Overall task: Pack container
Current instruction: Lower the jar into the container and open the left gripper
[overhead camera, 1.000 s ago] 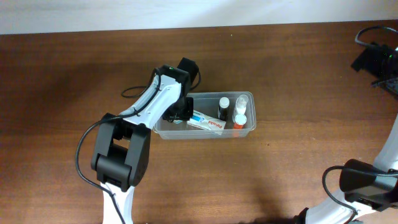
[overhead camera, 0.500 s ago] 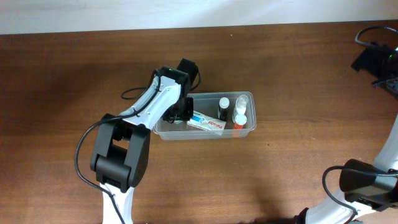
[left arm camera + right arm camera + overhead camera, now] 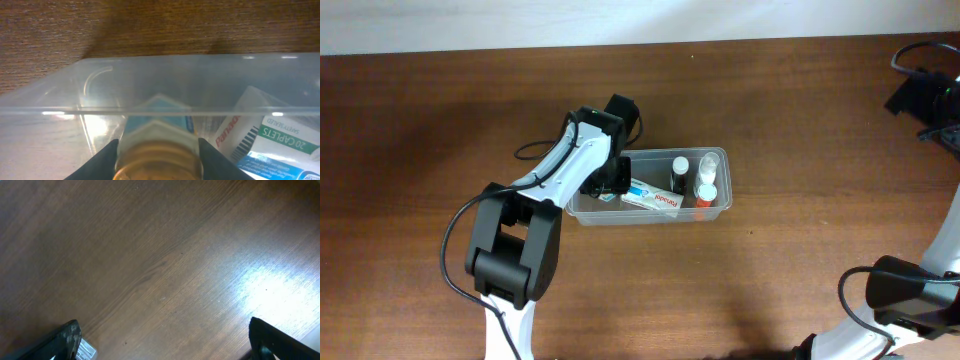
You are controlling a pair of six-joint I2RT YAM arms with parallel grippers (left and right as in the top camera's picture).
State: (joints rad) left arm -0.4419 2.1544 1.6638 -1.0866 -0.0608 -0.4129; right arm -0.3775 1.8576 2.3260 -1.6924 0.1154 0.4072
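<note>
The container (image 3: 650,218), a clear shallow tub, sits mid-table. My left gripper (image 3: 605,185) reaches into its left end. In the left wrist view the left gripper (image 3: 157,161) is down inside the container (image 3: 200,112), and both black fingers (image 3: 102,160) press against the sides of an amber bottle (image 3: 157,155) with a pale ribbed neck. A white and blue tablet box (image 3: 270,142) lies just to its right. My right gripper (image 3: 165,345) hangs open over bare wood, far from the container, with nothing between its fingers.
Inside the container lie the tablet box (image 3: 653,197), a white-capped bottle (image 3: 679,172) and two small bottles (image 3: 706,178) at the right end. A black cable (image 3: 535,148) trails left of the tub. The right arm's base (image 3: 905,290) stands at the lower right.
</note>
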